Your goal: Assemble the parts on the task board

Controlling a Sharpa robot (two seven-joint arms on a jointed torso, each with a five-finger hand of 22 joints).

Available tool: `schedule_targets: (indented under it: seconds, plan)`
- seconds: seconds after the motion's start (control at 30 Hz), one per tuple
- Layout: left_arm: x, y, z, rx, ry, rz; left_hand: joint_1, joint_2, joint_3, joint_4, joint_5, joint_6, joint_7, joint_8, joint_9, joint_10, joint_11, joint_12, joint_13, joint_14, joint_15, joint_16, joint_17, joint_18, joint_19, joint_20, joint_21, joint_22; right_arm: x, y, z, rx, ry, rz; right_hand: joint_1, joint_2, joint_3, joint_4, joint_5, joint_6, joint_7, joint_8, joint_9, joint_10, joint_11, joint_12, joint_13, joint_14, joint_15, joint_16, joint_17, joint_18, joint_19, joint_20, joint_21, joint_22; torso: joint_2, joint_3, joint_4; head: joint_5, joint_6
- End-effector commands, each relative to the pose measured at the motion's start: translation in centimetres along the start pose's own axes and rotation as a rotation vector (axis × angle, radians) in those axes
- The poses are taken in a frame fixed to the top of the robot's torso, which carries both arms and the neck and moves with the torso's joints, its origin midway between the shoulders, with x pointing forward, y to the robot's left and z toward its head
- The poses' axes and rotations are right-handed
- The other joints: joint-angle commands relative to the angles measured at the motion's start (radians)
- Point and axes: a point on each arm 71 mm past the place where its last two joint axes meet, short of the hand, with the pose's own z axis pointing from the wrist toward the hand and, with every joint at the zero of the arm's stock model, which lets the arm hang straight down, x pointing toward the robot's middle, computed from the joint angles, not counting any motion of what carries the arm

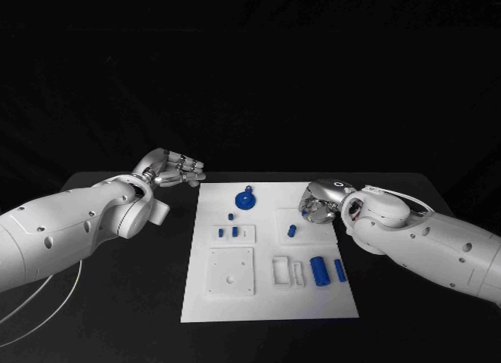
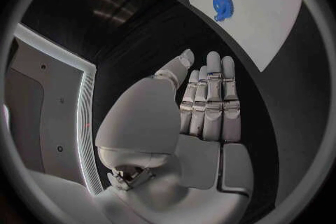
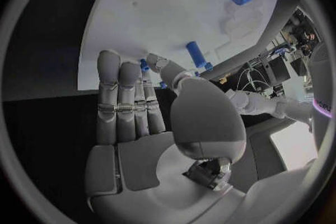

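Board edges lie bare on the worktop; left hand hovers beside it, fingers straight, empty. Right hand sits at its far right edge, grasp unclear.

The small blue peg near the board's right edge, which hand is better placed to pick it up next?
Probably the right hand: it hovers nearly closed beside the blue peg, while the left hand sits off the task board.

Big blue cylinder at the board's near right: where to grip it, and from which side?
Probably across its round flanks, mid-length, from above. The big blue cylinder lies on its side on the task board, with a white bracket close on one flank and a slimmer blue cylinder on the other, so fingers must drop into those gaps. The right hand is nearer.
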Motion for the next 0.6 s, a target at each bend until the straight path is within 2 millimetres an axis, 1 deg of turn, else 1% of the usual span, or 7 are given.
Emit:
schedule_targets:
  seconds: [0.03, 0.07, 0.17, 0.23, 0.43, 0.47, 0.6]
  plan:
    - [0.02, -0.21, 0.05, 0.011, 0.000, -0.011, -0.003, 0.010, -0.003, -0.001, 0.003, 0.002, 0.005, 0.000, -0.001, -0.001, 0.000, 0.002, 0.000, 0.007, 0.000, -0.007, 0.002, -0.017, 0.006, -0.002, 0.004, -0.001, 0.38, 0.31, 0.00, -0.001, -0.011, -0.020, -0.010, 0.001, 0.071, 0.018, -0.035, 0.026, -0.005, -0.004, 0.004, 0.025, -0.008, -0.003, 0.007, 0.006, -0.004, 0.002, 0.000, 0.002, 0.003, -0.007, 0.001, 0.011, 0.000, -0.0004, 0.0004, -0.001, -0.001]
    - [0.02, -0.20, 0.05, 0.011, 0.000, -0.011, -0.003, 0.010, -0.003, -0.001, 0.003, 0.002, 0.005, 0.000, -0.001, -0.001, 0.000, 0.002, 0.000, 0.007, 0.000, -0.007, 0.002, -0.017, 0.006, -0.002, 0.004, -0.001, 0.38, 0.34, 0.01, 0.001, -0.015, -0.022, -0.008, 0.000, 0.102, 0.024, -0.048, 0.040, -0.009, -0.004, 0.008, 0.038, -0.012, -0.004, 0.009, 0.007, -0.008, 0.001, -0.001, -0.002, 0.005, -0.011, 0.004, 0.019, 0.000, -0.0003, 0.0004, -0.001, -0.001]
    - [0.04, -0.19, 0.06, 0.010, 0.002, -0.011, -0.003, 0.011, -0.003, -0.001, 0.003, 0.002, 0.005, 0.000, 0.000, -0.001, 0.000, 0.002, 0.000, 0.009, -0.001, -0.006, 0.003, -0.017, 0.007, -0.002, 0.005, 0.000, 0.39, 0.42, 0.06, 0.010, -0.023, -0.033, -0.008, -0.006, 0.152, 0.029, -0.051, 0.064, -0.014, -0.004, 0.015, 0.064, -0.018, -0.003, 0.015, 0.013, -0.015, -0.002, -0.002, -0.011, 0.012, -0.019, 0.023, 0.049, 0.000, -0.0004, 0.0010, -0.001, -0.003]
    - [0.05, -0.19, 0.07, 0.009, 0.003, -0.011, -0.003, 0.011, -0.003, -0.001, 0.003, 0.003, 0.005, 0.000, 0.000, -0.001, 0.000, 0.002, 0.000, 0.010, -0.001, -0.005, 0.004, -0.017, 0.008, -0.002, 0.005, 0.000, 0.40, 0.48, 0.10, 0.017, -0.028, -0.041, -0.008, -0.009, 0.168, 0.030, -0.053, 0.072, -0.017, -0.003, 0.019, 0.073, -0.021, -0.002, 0.018, 0.016, -0.017, -0.003, -0.003, -0.014, 0.013, -0.022, 0.029, 0.062, 0.000, -0.0002, 0.0009, -0.002, -0.004]
    - [0.00, -0.13, 0.10, 0.007, 0.006, -0.011, -0.002, 0.012, -0.004, -0.002, 0.003, 0.003, 0.005, 0.000, 0.000, -0.001, -0.001, 0.002, 0.000, 0.017, -0.004, -0.001, 0.009, -0.016, 0.014, -0.005, 0.007, 0.004, 0.42, 0.57, 0.17, 0.036, -0.042, -0.062, -0.010, -0.016, 0.182, 0.030, -0.054, 0.080, -0.019, -0.004, 0.025, 0.082, -0.023, -0.002, 0.019, 0.021, -0.020, -0.009, -0.004, -0.018, 0.018, -0.025, 0.039, 0.101, 0.000, -0.0009, 0.0008, -0.003, -0.006]
    - [-0.02, -0.12, 0.10, 0.006, 0.006, -0.011, -0.002, 0.012, -0.004, -0.003, 0.003, 0.003, 0.005, 0.000, 0.000, -0.001, -0.001, 0.002, 0.000, 0.017, -0.004, 0.000, 0.009, -0.016, 0.014, -0.005, 0.007, 0.004, 0.40, 0.59, 0.18, 0.039, -0.047, -0.064, -0.010, -0.017, 0.183, 0.030, -0.054, 0.081, -0.019, -0.004, 0.025, 0.082, -0.023, -0.002, 0.019, 0.021, -0.020, -0.009, -0.005, -0.018, 0.019, -0.025, 0.040, 0.105, 0.000, -0.0012, 0.0008, -0.001, -0.005]
    - [-0.17, -0.03, 0.14, 0.005, 0.003, -0.010, -0.002, 0.012, -0.004, -0.003, 0.003, 0.003, 0.005, 0.000, 0.000, -0.001, -0.001, 0.002, 0.000, 0.017, -0.004, 0.000, 0.009, -0.016, 0.014, -0.005, 0.007, 0.004, 0.29, 0.65, 0.19, 0.048, -0.066, -0.070, -0.010, -0.020, 0.188, 0.030, -0.055, 0.084, -0.020, -0.004, 0.026, 0.085, -0.024, -0.002, 0.015, 0.024, -0.021, -0.011, -0.004, -0.019, 0.024, -0.026, 0.042, 0.136, -0.001, -0.0002, 0.0005, 0.001, -0.005]
